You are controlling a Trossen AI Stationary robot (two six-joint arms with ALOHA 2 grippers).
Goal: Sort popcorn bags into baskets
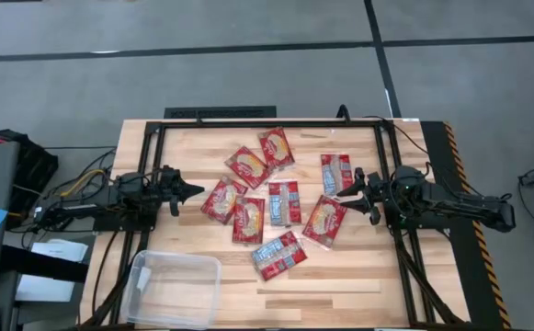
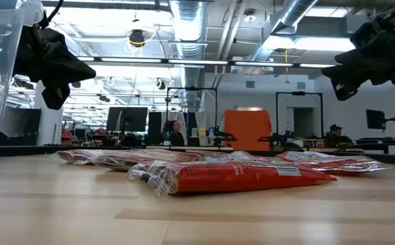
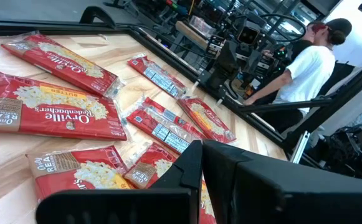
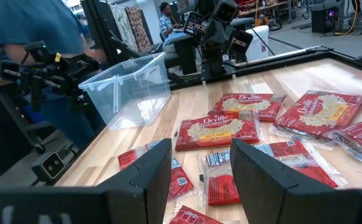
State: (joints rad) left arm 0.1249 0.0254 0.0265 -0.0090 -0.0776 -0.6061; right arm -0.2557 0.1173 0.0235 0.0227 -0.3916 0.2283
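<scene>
Popcorn bags [image 1: 268, 202], eight of them, lie flat and scattered on the middle of the wooden table [image 1: 340, 280], red packets with cream pictures, three turned to show pale blue-grey panels; several overlap at the edges, and none is in the clear plastic tub [image 1: 174, 289]. That tub sits empty at the table's near-left corner, well apart from the bags. A black metal frame [image 1: 276, 126] runs round the table top, and cables trail off behind each arm. Taking the tub as the mark: the left gripper [image 1: 193, 191] hangs above the board beyond the tub, between it and the far edge, pointing toward the bags, its fingers pressed together with nothing between them. The right gripper [image 1: 351, 188] is across the table from the tub, at the far side of the pile, hovering just over the outermost bags with its fingers [image 4: 144, 171] parted and holding nothing. Past the table, people sit at workstations in the room.
</scene>
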